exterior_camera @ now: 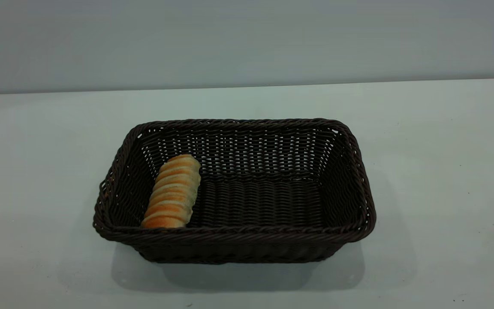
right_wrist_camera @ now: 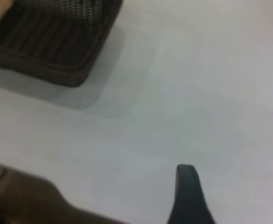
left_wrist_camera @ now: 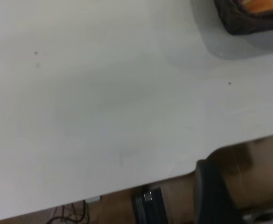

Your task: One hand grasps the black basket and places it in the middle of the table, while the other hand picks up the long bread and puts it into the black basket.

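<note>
The black basket [exterior_camera: 234, 234] stands on the table [exterior_camera: 435, 180] near its middle. The long bread [exterior_camera: 173, 192] lies inside it against the left wall, lengthwise front to back. Neither arm shows in the exterior view. In the left wrist view my left gripper [left_wrist_camera: 246, 175] is open and empty, high over the table's edge, far from the basket corner [left_wrist_camera: 248, 21], where a bit of bread [left_wrist_camera: 260, 4] shows. In the right wrist view only one dark finger [right_wrist_camera: 187, 186] of my right gripper shows, with nothing against it, above bare table and apart from the basket corner [right_wrist_camera: 57, 46].
The table's front edge [left_wrist_camera: 174, 179] runs through the left wrist view, with cables and dark gear below it. The same edge shows in the right wrist view [right_wrist_camera: 43, 196]. A plain grey wall [exterior_camera: 247, 43] stands behind the table.
</note>
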Motion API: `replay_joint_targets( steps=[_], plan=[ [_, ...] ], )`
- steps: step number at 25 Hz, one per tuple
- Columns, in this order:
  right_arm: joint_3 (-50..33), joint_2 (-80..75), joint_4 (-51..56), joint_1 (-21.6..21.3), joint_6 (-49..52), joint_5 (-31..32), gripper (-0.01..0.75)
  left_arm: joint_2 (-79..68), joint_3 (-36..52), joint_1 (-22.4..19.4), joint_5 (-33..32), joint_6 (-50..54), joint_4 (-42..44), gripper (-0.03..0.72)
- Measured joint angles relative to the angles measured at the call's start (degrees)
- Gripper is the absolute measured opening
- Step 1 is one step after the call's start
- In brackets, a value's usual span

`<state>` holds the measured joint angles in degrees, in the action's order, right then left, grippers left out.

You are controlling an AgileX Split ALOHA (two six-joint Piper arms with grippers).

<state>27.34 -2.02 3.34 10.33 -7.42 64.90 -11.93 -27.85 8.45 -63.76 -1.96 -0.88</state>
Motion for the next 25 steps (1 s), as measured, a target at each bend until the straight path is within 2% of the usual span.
replay_joint_targets(
  steps=[4,8,25],
  plan=[
    [0.00,2.06,0.00,-5.37,0.00,0.00,0.529,5.22,0.00,-4.08,-0.12,0.00,0.00,0.377],
    [-0.04,2.96,0.07,-8.53,0.00,0.04,0.529,9.91,0.00,-7.74,-0.44,0.00,0.00,0.377],
    [-0.04,2.99,0.12,-8.89,0.00,0.04,0.529,13.20,0.00,-8.33,-0.97,0.00,0.00,0.377]
  ],
)
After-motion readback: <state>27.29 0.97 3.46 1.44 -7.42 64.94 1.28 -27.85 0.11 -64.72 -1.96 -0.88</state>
